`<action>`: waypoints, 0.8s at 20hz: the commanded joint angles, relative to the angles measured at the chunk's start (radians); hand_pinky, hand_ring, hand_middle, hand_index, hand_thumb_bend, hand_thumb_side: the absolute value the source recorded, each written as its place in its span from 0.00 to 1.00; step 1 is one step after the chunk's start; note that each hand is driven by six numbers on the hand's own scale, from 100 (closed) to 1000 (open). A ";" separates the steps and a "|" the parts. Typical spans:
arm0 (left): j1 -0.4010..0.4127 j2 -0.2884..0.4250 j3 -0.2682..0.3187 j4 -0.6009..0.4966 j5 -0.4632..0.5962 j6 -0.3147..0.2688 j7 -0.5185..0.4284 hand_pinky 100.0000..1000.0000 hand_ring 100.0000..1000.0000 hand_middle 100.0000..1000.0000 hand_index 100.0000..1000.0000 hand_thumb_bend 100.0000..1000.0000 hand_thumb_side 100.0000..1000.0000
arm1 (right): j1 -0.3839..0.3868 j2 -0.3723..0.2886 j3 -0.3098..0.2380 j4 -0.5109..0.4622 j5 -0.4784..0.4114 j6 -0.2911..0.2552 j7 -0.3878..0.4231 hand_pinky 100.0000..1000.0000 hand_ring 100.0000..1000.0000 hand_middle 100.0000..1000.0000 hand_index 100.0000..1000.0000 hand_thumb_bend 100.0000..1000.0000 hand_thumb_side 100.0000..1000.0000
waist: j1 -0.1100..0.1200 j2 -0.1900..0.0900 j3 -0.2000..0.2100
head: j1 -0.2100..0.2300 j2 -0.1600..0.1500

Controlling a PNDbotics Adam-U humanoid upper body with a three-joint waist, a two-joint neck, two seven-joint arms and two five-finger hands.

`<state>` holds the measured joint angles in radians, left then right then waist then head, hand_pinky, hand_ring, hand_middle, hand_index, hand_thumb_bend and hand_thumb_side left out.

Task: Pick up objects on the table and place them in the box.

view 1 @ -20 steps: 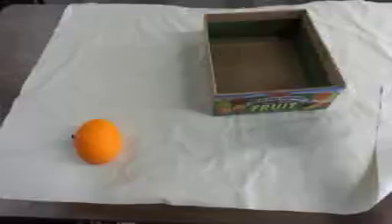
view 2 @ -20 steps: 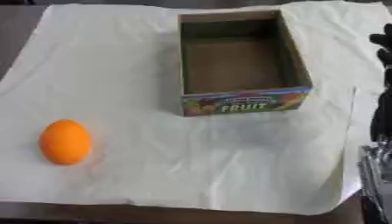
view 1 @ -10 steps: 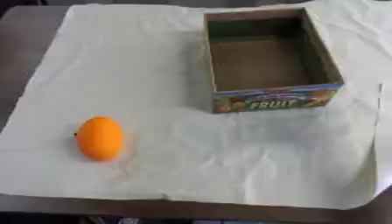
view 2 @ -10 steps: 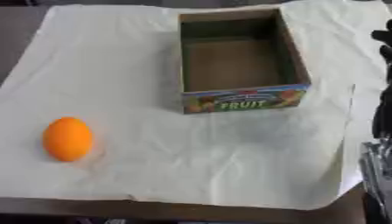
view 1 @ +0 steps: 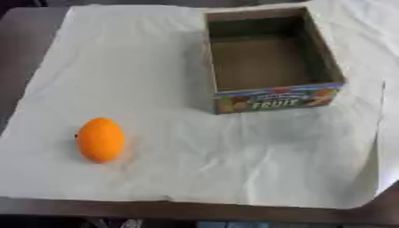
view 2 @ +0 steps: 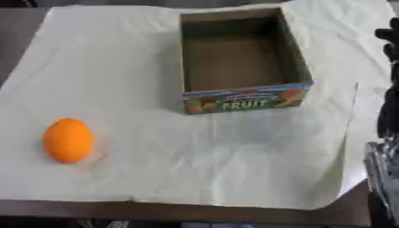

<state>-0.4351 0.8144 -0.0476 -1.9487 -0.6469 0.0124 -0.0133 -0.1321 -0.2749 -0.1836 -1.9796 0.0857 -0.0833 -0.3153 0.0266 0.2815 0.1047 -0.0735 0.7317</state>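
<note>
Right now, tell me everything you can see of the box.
The cardboard box is open-topped, rectangular and brown inside, and it looks empty. Its near wall carries a colourful printed label reading FRUIT. It stands upright on the pale cloth at the far right, well apart from the orange fruit. Nothing else touches it.

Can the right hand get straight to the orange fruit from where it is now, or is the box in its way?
Probably yes. The right hand shows at the right edge beside the open cardboard fruit box. The round orange fruit lies alone on the pale cloth, near left; passing nearer than the box looks unobstructed, though long.
</note>
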 commanded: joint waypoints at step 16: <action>-0.165 0.063 -0.208 0.054 -0.021 -0.075 -0.493 0.55 0.58 0.69 0.94 0.73 0.95 | -0.009 -0.022 0.019 -0.020 0.009 0.011 0.026 0.94 0.90 0.66 0.82 0.00 1.00 | 0.006 -0.015 -0.010 | 0.024 -0.011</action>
<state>-0.5818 0.8459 -0.2571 -1.8952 -0.6778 -0.0565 -0.4812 -0.1323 -0.2770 -0.1650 -1.9796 0.0873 -0.0714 -0.2927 0.0332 0.2821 0.0950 -0.0544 0.7272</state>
